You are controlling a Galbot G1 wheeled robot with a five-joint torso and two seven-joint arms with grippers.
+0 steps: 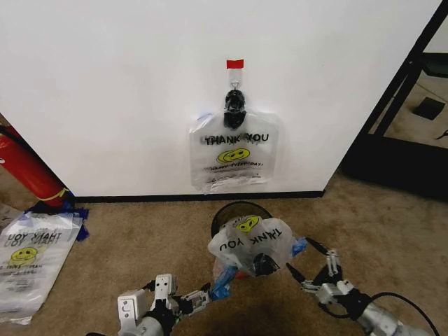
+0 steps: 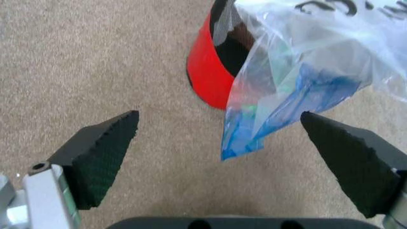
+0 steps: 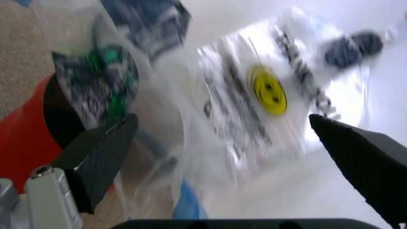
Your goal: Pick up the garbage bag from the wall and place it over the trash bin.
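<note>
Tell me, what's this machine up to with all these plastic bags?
It is lining a small trash bin with a garbage bag. The bag lies crumpled over the bin's top, not spread around the rim. Both grippers are open beside it, holding nothing: the left gripper low on one side, the right gripper on the other. Another bag of the same print hangs from a clip on the wall, and spare bags lie on the carpet.
</note>
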